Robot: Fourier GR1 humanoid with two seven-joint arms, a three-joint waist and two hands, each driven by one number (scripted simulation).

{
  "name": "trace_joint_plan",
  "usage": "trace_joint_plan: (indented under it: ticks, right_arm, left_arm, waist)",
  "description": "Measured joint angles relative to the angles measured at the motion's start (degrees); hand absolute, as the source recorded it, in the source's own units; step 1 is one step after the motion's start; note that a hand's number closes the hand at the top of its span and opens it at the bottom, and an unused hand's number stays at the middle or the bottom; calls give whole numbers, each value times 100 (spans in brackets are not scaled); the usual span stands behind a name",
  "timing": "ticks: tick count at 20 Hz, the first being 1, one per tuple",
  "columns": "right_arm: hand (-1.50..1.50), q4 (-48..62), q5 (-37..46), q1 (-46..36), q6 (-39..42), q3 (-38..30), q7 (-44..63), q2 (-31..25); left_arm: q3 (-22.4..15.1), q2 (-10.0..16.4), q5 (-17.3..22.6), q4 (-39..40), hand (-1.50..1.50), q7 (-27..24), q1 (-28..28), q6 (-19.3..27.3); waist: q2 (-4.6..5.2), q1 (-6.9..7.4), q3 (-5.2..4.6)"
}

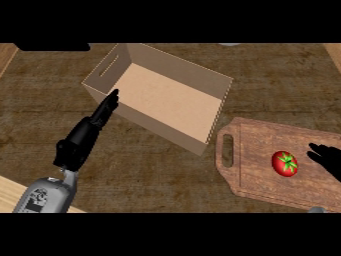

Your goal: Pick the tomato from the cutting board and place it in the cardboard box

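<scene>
1. On the cutting board [258, 135], right of the cardboard box [162, 125]: the tomato [284, 163].
2. Probably light, smooth, soft-skinned (easily bruised); best cupped around the round middle.
3. Right hand [339, 162] just beside it, fingers straight, holding nothing; left hand [84, 135] likewise outstretched by the box.

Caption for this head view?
Right hand beside tomato on cutting board; left hand straight by the open cardboard box.

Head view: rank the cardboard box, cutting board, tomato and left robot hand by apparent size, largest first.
1. cardboard box
2. cutting board, though the right hand hides part of it, so its full extent is unsure
3. left robot hand, long but thin
4. tomato, clearly smallest
</scene>
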Motion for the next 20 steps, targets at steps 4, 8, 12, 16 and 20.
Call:
trace_joint_plan:
  ticks: [4, 8, 12, 16, 20]
  right_arm:
    - [-150, 399, 554, -369, 102, 363, 176, 500]
    - [-150, 737, 882, -687, 396, 476, 315, 807]
    - [-150, 1234, 1246, -987, 452, 527, 214, 1216]
    - [-150, 1630, 1586, -1107, 301, 529, -125, 1560]
    - [-150, 1695, 1838, -1160, 399, 418, -258, 1727]
  left_arm:
    - [-7, -54, -86, -143, 0, 41, 122, -79]
    - [189, -18, -41, -145, 0, 116, 65, -262]
    - [279, -111, -140, -13, 0, 76, -9, -319]
    - [310, -198, -218, -160, 0, 169, 41, -351]
    - [381, -302, -294, -25, 0, 111, -14, -424]
  waist:
    - [-1, 25, 3]
    - [-1, 22, 4]
    - [-2, 18, 1]
    - [-8, 16, -1]
    - [-11, 6, -1]
